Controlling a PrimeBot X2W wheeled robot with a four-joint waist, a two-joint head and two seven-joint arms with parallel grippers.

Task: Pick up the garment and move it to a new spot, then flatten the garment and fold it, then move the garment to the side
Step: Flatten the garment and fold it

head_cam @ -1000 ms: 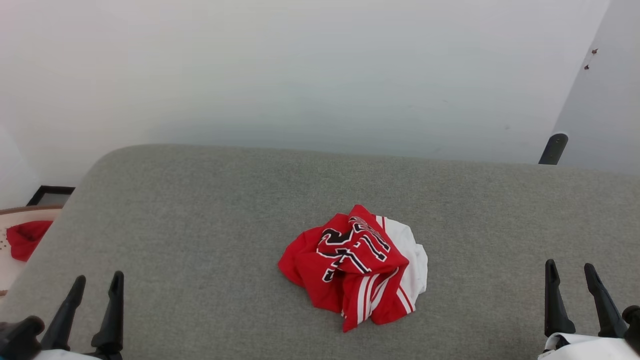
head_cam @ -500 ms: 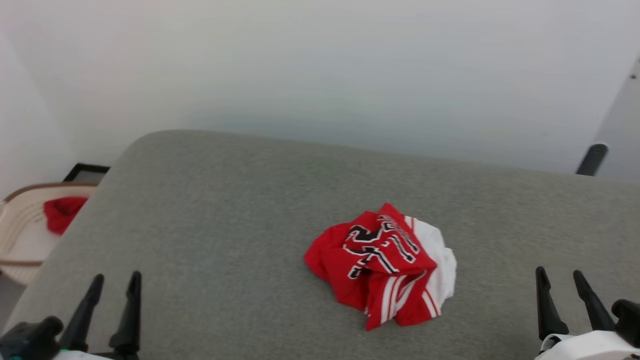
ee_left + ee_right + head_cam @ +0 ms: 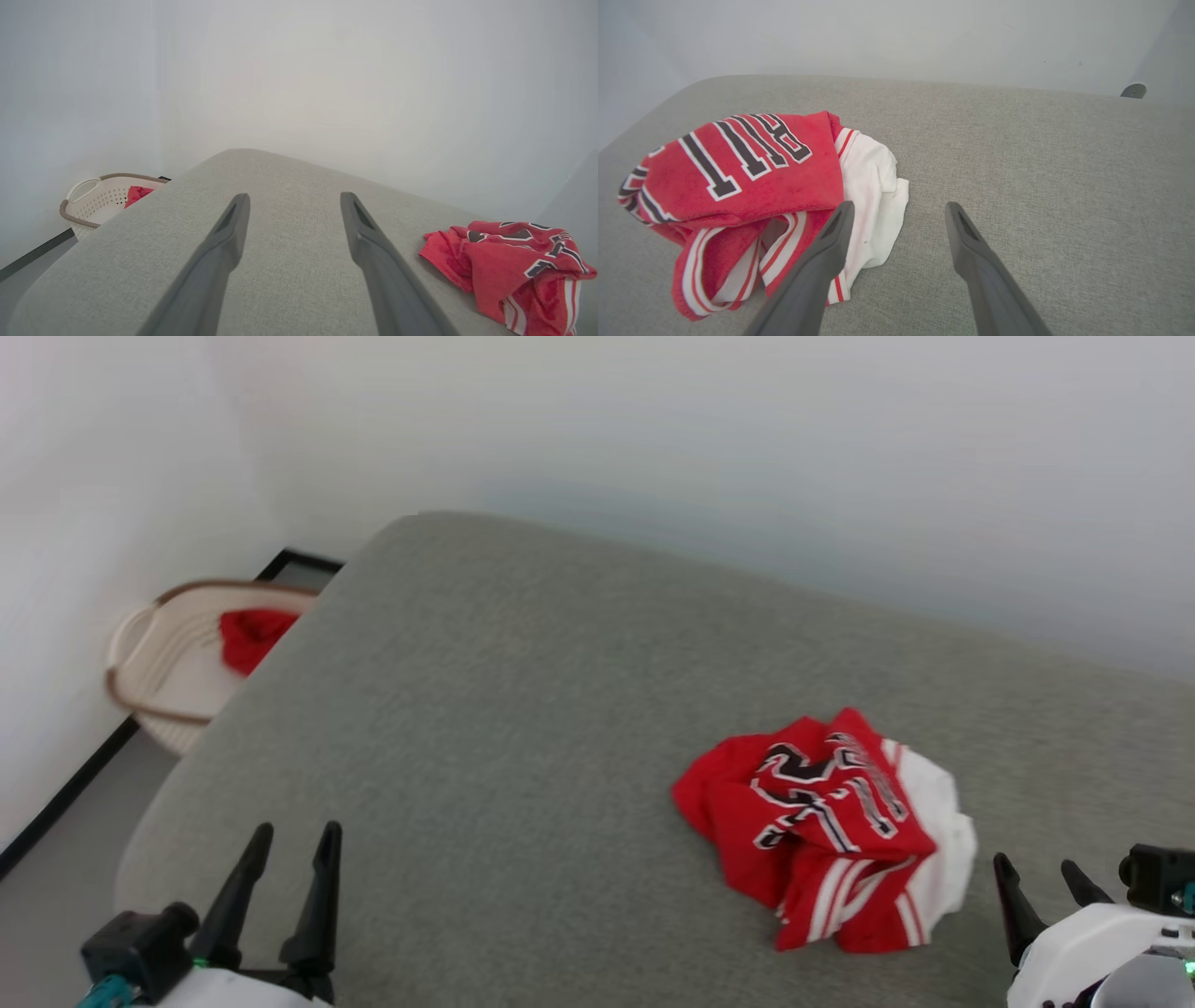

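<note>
- Pale bare walls [image 3: 653, 429] back a grey woven-fabric desk [image 3: 523, 709] with rounded corners.
- Far left, below the desk's corner, a beige perforated basket [image 3: 163, 663] holds a plain red cloth [image 3: 250, 635].
- The left tool [image 3: 297, 831] hovers over the near left edge, fingers spread, gripping nothing.
- The garment [image 3: 822, 821] lies crumpled right of centre. It is red with a white panel and striped trim, and its black, white-edged block letters are folded, so no whole word is readable.
- The right tool [image 3: 1034, 863] hangs just beside it, spread wide and empty.
</note>
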